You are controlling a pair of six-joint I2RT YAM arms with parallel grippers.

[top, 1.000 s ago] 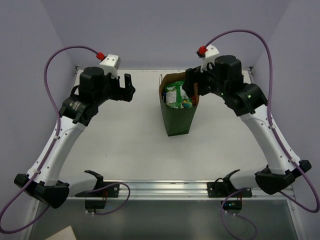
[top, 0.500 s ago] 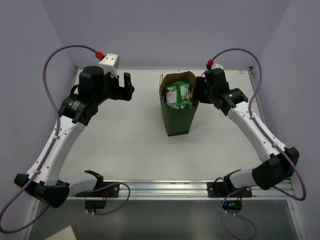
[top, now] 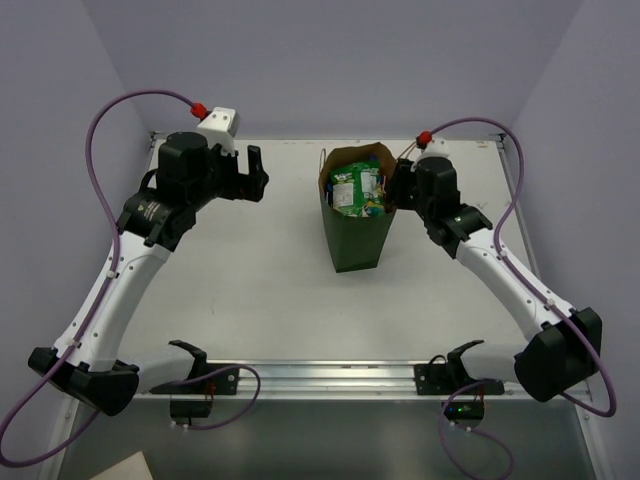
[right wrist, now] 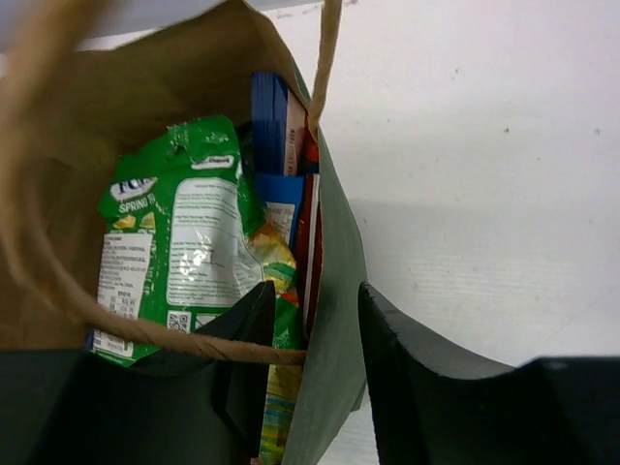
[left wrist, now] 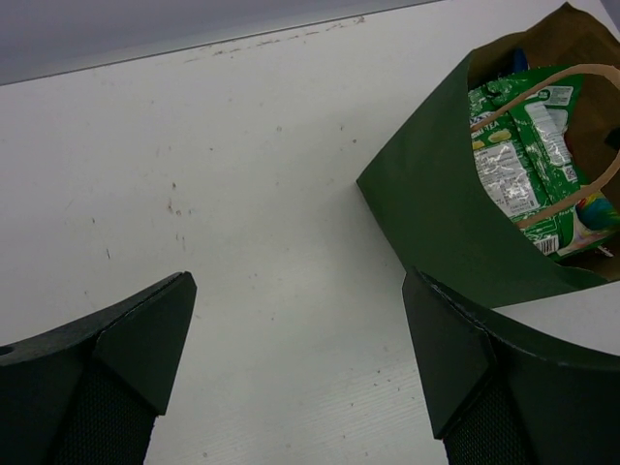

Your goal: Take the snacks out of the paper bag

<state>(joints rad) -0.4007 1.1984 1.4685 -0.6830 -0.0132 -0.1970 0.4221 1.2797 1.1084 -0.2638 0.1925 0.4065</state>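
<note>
Two arms flank a white surface (top: pixel 250 295). At upper left of the top view, the left jaws hang wide apart, well away from the tall dark green paper bag (top: pixel 355 240) standing at upper centre, with crinkly foil snacks (top: pixel 352 188) inside. The right jaws straddle its right wall — narrowly parted, not clamped.

The top external view looks down from high above the near edge, far enough to take in the whole bench (top: pixel 260 300). The left wrist view looks past the left claw (left wrist: pixel 295 291) at the paper bag (left wrist: pixel 436 223) near by. The right wrist view sits right at the bag's rim, above the right claw (right wrist: pixel 315 295), and all three views share the bag's open mouth.
</note>
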